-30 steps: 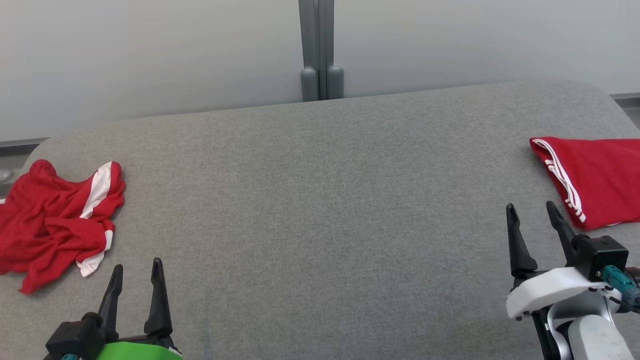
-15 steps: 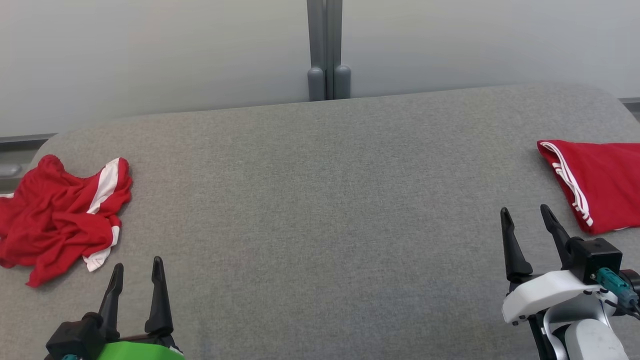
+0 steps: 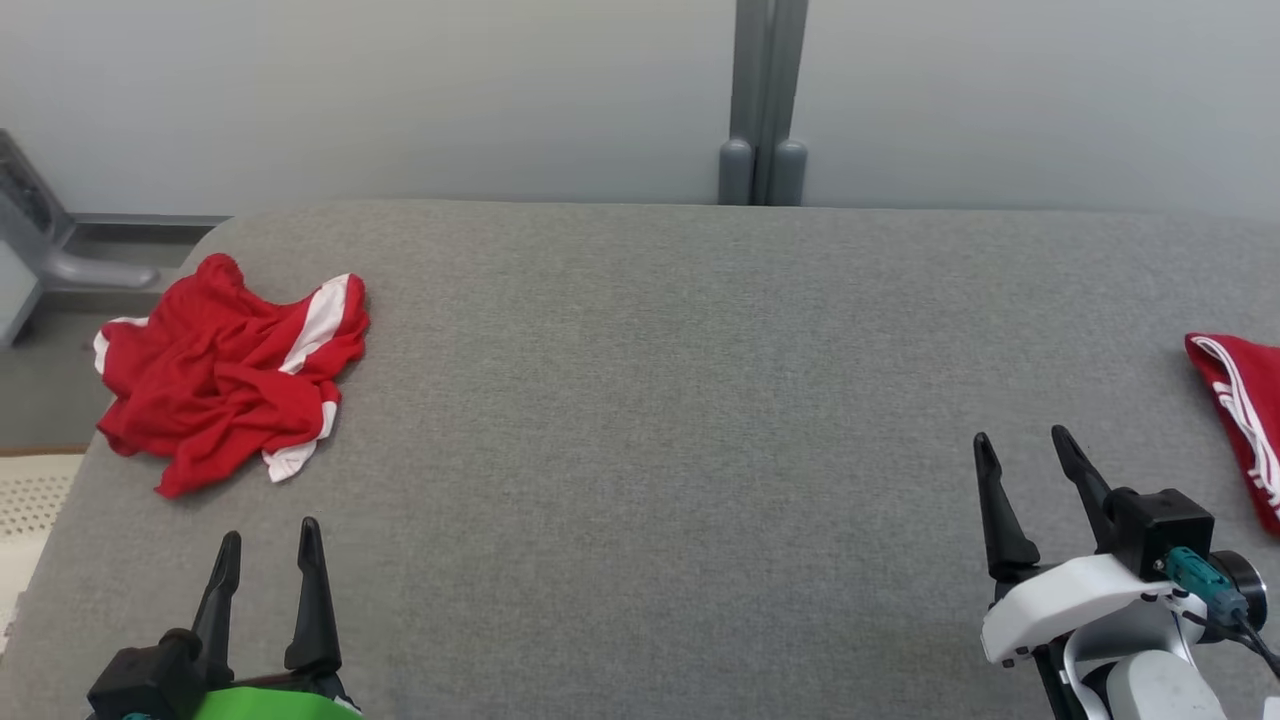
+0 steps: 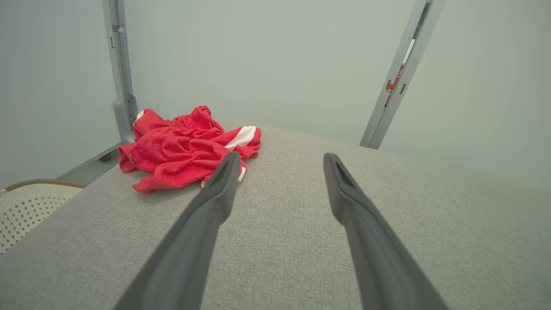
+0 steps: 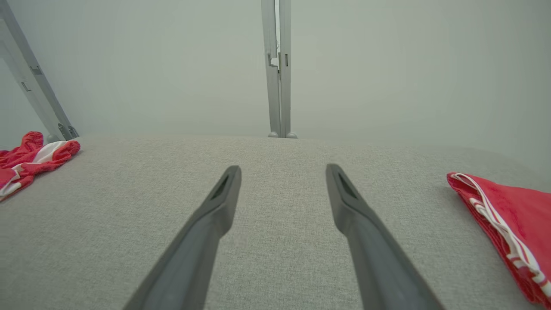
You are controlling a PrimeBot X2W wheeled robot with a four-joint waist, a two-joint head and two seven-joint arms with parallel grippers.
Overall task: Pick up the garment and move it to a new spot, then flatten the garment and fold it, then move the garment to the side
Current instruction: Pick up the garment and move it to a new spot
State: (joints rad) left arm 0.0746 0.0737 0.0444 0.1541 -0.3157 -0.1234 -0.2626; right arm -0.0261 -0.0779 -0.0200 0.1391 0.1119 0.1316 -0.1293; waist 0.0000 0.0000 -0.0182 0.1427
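Nearest you, the left gripper (image 3: 270,533) and right gripper (image 3: 1021,437) hover empty, fingers apart. The crumpled red garment (image 3: 225,375) lies just ahead and slightly left of the left gripper, by the grey surface's (image 3: 640,400) left edge. Reach with the left arm.

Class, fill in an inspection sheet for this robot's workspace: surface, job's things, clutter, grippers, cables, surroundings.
Surface: grey fabric-covered table, flat.
Job's things: crumpled red garment at the robot's left, near the table's edge; folded red garment lying flat at the right.
Clutter: nothing seen.
Grippers: left gripper and right gripper both open, holding nothing, over the table's near side.
Cables: teal plug with a dark cable on the right wrist.
Surroundings: pale wall, grey post behind the table; perforated cream basket beside its left end.
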